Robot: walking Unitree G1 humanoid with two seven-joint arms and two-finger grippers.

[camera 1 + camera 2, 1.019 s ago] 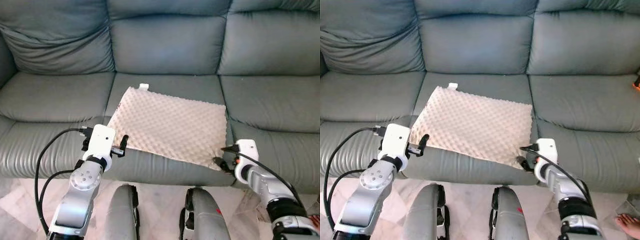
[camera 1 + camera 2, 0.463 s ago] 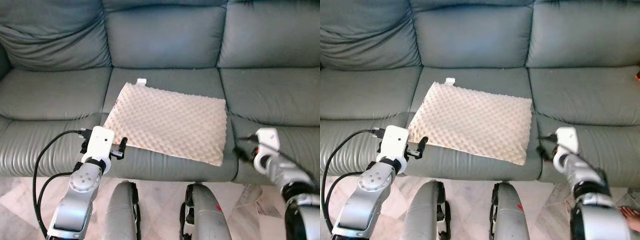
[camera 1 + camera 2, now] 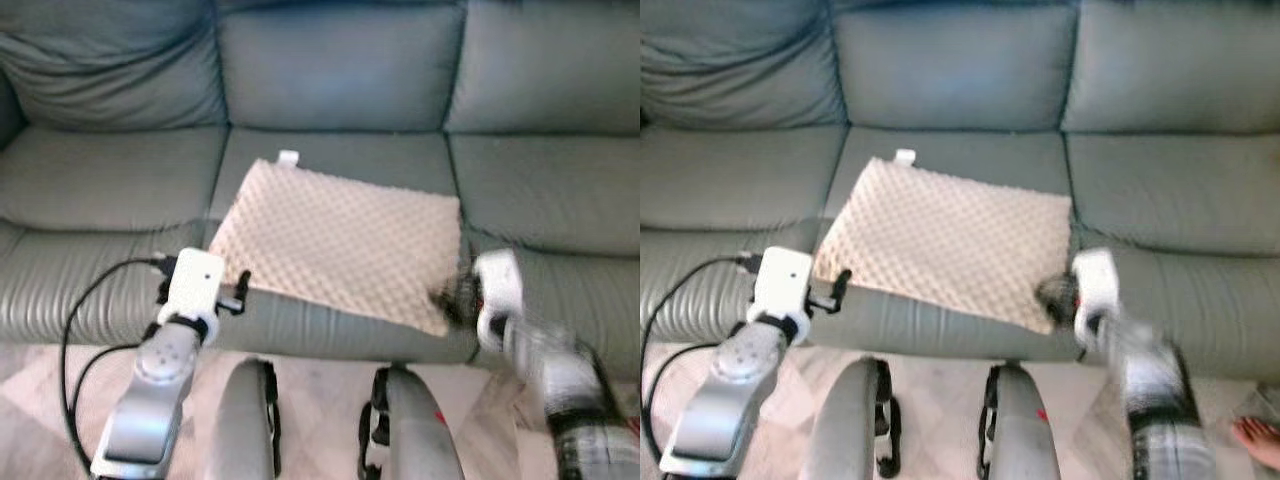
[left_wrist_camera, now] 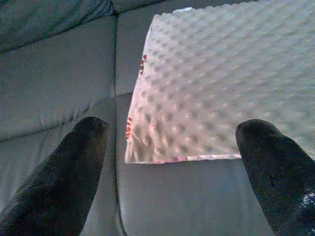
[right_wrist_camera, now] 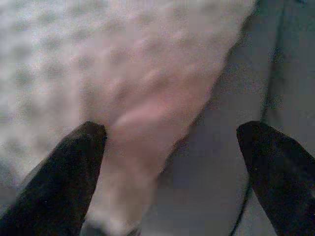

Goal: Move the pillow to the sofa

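no readable text, labels or signs

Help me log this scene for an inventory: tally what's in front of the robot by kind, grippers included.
Pillow: 1
Sofa: 1
Sofa seat cushions: 3
Grippers: 2, the left gripper and the right gripper, both open
Total: 7

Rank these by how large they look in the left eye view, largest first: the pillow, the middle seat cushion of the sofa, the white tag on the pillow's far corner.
1. Middle seat cushion: it spreads past the pillow at the back and in front.
2. Pillow.
3. White tag, far the smallest.
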